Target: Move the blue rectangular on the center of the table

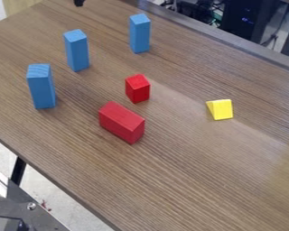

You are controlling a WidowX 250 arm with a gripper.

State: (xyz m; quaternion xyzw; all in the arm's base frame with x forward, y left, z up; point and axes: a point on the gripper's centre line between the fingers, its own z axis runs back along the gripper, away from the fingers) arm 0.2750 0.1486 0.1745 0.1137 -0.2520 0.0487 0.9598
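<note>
A small black part of the end effector (79, 2) shows at the top edge of the camera view, above the far side of the wooden desk (195, 180); whether it is spread, pressed together or pinching something, I cannot tell. Three blue blocks stand upright and apart on the desk: the near-left blue block (42, 88), the middle blue block (77, 52) and the far-right blue block (139, 34). A small red block (137, 89) stands near the desk's middle, just beside a longer red block (121, 122) lying flat. Well to their right sits a yellow block (221, 109).
</note>
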